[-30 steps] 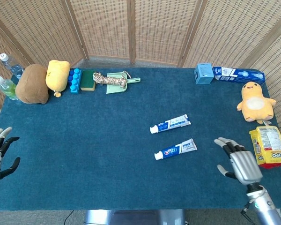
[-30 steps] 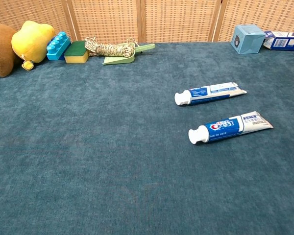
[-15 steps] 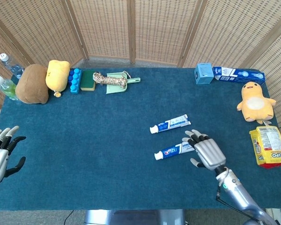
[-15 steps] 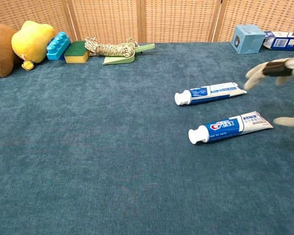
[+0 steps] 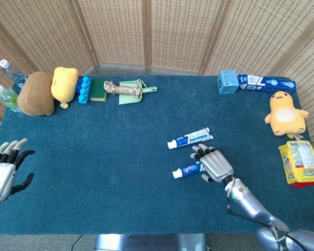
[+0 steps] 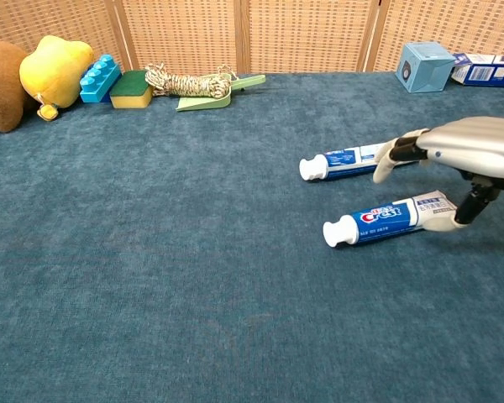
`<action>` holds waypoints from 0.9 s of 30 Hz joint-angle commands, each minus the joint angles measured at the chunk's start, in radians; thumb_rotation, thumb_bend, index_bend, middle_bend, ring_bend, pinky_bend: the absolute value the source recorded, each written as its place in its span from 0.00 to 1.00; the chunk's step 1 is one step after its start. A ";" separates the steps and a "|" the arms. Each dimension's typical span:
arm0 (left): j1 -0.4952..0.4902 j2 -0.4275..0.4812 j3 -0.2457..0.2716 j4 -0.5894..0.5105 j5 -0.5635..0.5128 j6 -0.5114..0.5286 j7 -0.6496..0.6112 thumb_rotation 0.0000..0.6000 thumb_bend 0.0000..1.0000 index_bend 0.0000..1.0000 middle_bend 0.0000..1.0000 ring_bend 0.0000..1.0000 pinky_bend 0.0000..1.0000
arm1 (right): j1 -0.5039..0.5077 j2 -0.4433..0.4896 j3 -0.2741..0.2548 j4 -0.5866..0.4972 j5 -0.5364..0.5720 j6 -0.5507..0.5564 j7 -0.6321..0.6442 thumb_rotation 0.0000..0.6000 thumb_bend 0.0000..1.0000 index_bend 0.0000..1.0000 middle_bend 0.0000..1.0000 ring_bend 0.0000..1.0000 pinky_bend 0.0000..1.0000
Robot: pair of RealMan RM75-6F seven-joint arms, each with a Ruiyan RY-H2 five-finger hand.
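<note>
Under the right hand [image 6: 466, 155], the Crest tube [image 6: 386, 219] points cap-left.

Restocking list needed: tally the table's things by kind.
Toothpaste tubes: 2
Plush toys: 3
Bottles: 2
Boxes and packets: 3
Block, sponge, rope, dustpan: 4
Total: 14
</note>
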 commanded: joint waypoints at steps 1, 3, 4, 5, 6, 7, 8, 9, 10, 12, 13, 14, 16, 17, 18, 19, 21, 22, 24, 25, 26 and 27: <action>-0.001 0.000 0.001 -0.001 -0.001 -0.001 0.000 1.00 0.33 0.23 0.06 0.07 0.05 | 0.017 -0.009 -0.007 0.020 0.008 -0.017 -0.005 0.99 0.28 0.24 0.14 0.09 0.25; 0.000 0.001 0.002 -0.001 -0.002 0.000 0.000 1.00 0.33 0.23 0.06 0.06 0.05 | 0.026 -0.011 -0.013 0.032 0.011 -0.025 -0.006 0.99 0.28 0.24 0.14 0.09 0.25; 0.000 0.001 0.002 -0.001 -0.002 0.001 -0.001 1.00 0.33 0.23 0.06 0.07 0.05 | 0.030 -0.012 -0.015 0.036 0.013 -0.028 -0.007 0.99 0.28 0.25 0.14 0.09 0.25; 0.000 0.001 0.003 0.000 -0.002 0.002 -0.002 1.00 0.33 0.23 0.06 0.07 0.05 | 0.034 -0.012 -0.018 0.040 0.017 -0.031 -0.007 0.99 0.28 0.25 0.14 0.09 0.25; 0.001 0.001 0.003 0.000 -0.003 0.002 -0.003 1.00 0.33 0.23 0.06 0.06 0.05 | 0.037 -0.012 -0.019 0.043 0.020 -0.034 -0.006 0.99 0.28 0.25 0.14 0.09 0.25; 0.001 0.001 0.004 0.000 -0.003 0.002 -0.004 1.00 0.33 0.22 0.06 0.06 0.05 | 0.040 -0.012 -0.020 0.046 0.023 -0.036 -0.006 1.00 0.28 0.26 0.14 0.09 0.25; 0.001 0.002 0.004 0.001 -0.003 0.002 -0.004 1.00 0.33 0.22 0.06 0.06 0.05 | 0.044 -0.012 -0.021 0.049 0.025 -0.039 -0.006 1.00 0.27 0.26 0.15 0.09 0.25; 0.001 0.002 0.004 0.001 -0.003 0.002 -0.005 1.00 0.33 0.22 0.06 0.06 0.05 | 0.048 -0.013 -0.023 0.052 0.027 -0.041 -0.005 1.00 0.27 0.27 0.15 0.09 0.25; 0.001 0.002 0.005 0.001 -0.003 0.003 -0.006 1.00 0.33 0.22 0.06 0.07 0.05 | 0.050 -0.013 -0.025 0.055 0.028 -0.042 -0.006 1.00 0.28 0.28 0.15 0.09 0.25; 0.001 0.001 0.005 0.002 -0.002 0.004 -0.007 1.00 0.33 0.22 0.06 0.06 0.05 | 0.055 -0.014 -0.029 0.060 0.031 -0.044 -0.007 1.00 0.28 0.29 0.15 0.09 0.25; 0.001 0.001 0.005 0.001 -0.002 0.005 -0.008 1.00 0.33 0.22 0.06 0.06 0.05 | 0.057 -0.015 -0.031 0.062 0.034 -0.044 -0.006 1.00 0.28 0.30 0.15 0.09 0.25; 0.001 0.002 0.005 0.002 -0.001 0.005 -0.008 1.00 0.33 0.22 0.05 0.06 0.05 | 0.060 -0.015 -0.032 0.065 0.038 -0.046 -0.004 1.00 0.27 0.31 0.15 0.09 0.25; 0.001 0.002 0.006 0.002 0.000 0.005 -0.009 1.00 0.33 0.22 0.05 0.06 0.05 | 0.065 -0.018 -0.033 0.069 0.042 -0.046 -0.004 1.00 0.27 0.32 0.16 0.10 0.25; 0.001 0.002 0.006 0.002 0.000 0.006 -0.009 1.00 0.33 0.22 0.05 0.06 0.05 | 0.068 -0.021 -0.033 0.072 0.045 -0.047 -0.003 1.00 0.27 0.32 0.16 0.10 0.25; 0.001 0.002 0.006 0.003 0.000 0.006 -0.009 1.00 0.33 0.22 0.05 0.06 0.05 | 0.070 -0.024 -0.034 0.074 0.048 -0.048 -0.004 1.00 0.27 0.32 0.16 0.10 0.25; 0.001 0.002 0.006 0.003 0.000 0.007 -0.010 1.00 0.33 0.22 0.05 0.06 0.05 | 0.073 -0.026 -0.035 0.077 0.050 -0.048 -0.004 1.00 0.27 0.32 0.16 0.10 0.25; 0.002 0.002 0.007 0.004 -0.001 0.008 -0.013 1.00 0.33 0.22 0.05 0.07 0.05 | 0.077 -0.031 -0.036 0.081 0.054 -0.050 -0.006 1.00 0.27 0.32 0.16 0.10 0.25; 0.002 0.002 0.007 0.004 -0.001 0.008 -0.014 1.00 0.33 0.22 0.05 0.07 0.05 | 0.079 -0.033 -0.037 0.083 0.057 -0.052 -0.007 1.00 0.27 0.32 0.16 0.10 0.25; 0.003 0.002 0.008 0.007 -0.001 0.010 -0.017 1.00 0.33 0.22 0.05 0.06 0.05 | 0.085 -0.039 -0.039 0.088 0.064 -0.055 -0.010 1.00 0.27 0.32 0.16 0.10 0.25; 0.003 0.002 0.008 0.008 -0.001 0.010 -0.018 1.00 0.33 0.22 0.05 0.06 0.05 | 0.088 -0.041 -0.040 0.089 0.068 -0.056 -0.011 1.00 0.27 0.32 0.16 0.10 0.25; 0.003 0.002 0.008 0.010 -0.001 0.010 -0.020 1.00 0.33 0.22 0.05 0.06 0.05 | 0.091 -0.043 -0.041 0.090 0.070 -0.057 -0.014 1.00 0.27 0.33 0.16 0.11 0.25; 0.003 0.001 0.008 0.011 -0.001 0.010 -0.022 1.00 0.33 0.22 0.05 0.06 0.05 | 0.095 -0.046 -0.042 0.091 0.074 -0.059 -0.017 1.00 0.27 0.33 0.16 0.11 0.25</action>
